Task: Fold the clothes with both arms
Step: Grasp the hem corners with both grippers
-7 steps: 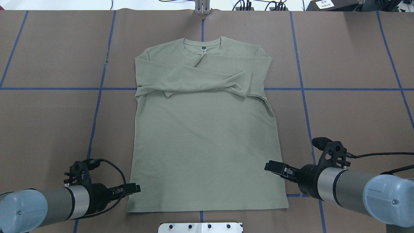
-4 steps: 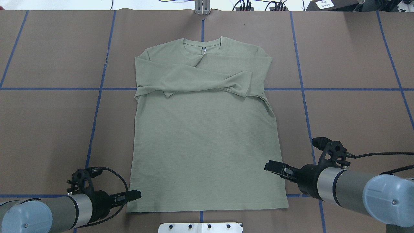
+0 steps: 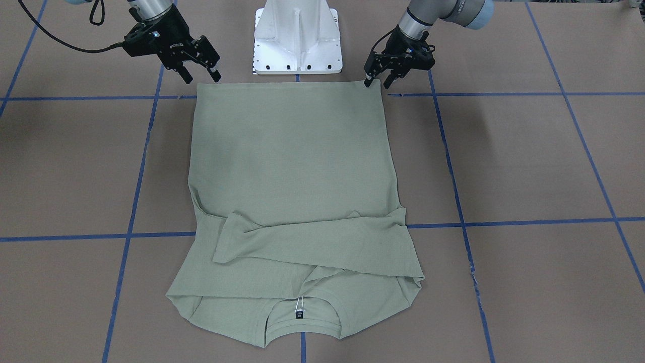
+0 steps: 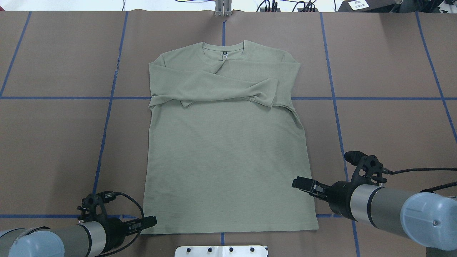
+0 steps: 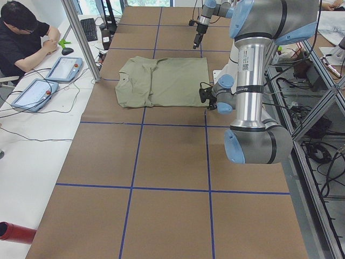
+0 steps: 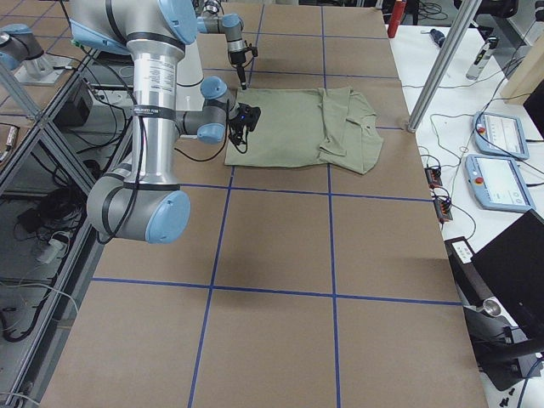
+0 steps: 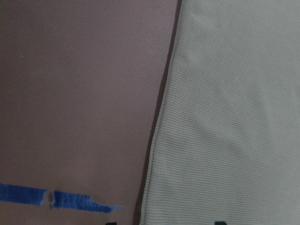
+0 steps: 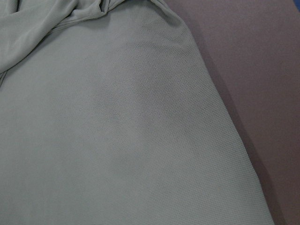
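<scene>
Sage-green knit long-sleeved shirt [image 3: 292, 151], hem end near
Black left gripper [image 3: 377, 83] low at one hem corner, right gripper [image 3: 202, 78] higher; both parted

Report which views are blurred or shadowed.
Left wrist view: dim and soft, the pale sage-green knit shirt and blue tape strip both blurred. Right wrist view: sharper weave, a dark shadow patch mid-cloth. Overhead view: even light, crisp.
</scene>
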